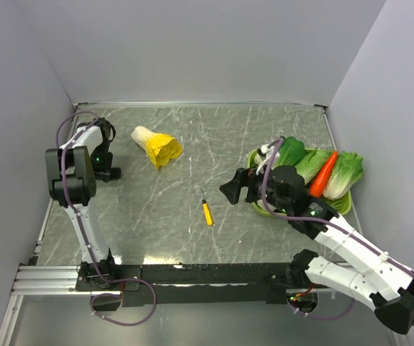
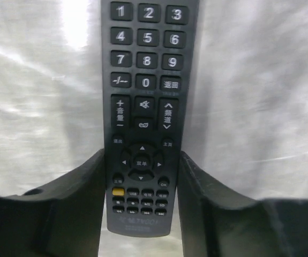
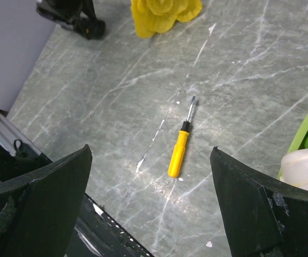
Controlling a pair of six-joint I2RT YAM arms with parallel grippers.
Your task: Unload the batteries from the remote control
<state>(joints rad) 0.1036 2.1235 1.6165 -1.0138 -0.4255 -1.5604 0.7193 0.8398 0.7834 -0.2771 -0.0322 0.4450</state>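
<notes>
The remote control (image 2: 145,107) is a slim black bar lying button side up on the pale table, seen in the left wrist view. My left gripper (image 2: 141,156) straddles its lower end, and both fingers press against its long edges. From above, that gripper (image 1: 109,171) sits low at the far left of the table and covers the remote. The batteries are hidden. My right gripper (image 1: 228,191) hangs open over the table's middle right, and in its wrist view nothing lies between its fingers (image 3: 62,182).
A yellow-handled screwdriver (image 1: 207,212) lies mid-table, ahead of the right gripper (image 3: 151,155). A yellow leafy vegetable (image 1: 158,146) rests at the back left. A green bowl (image 1: 340,204) with greens and a carrot (image 1: 323,173) stands behind the right arm. Walls close three sides.
</notes>
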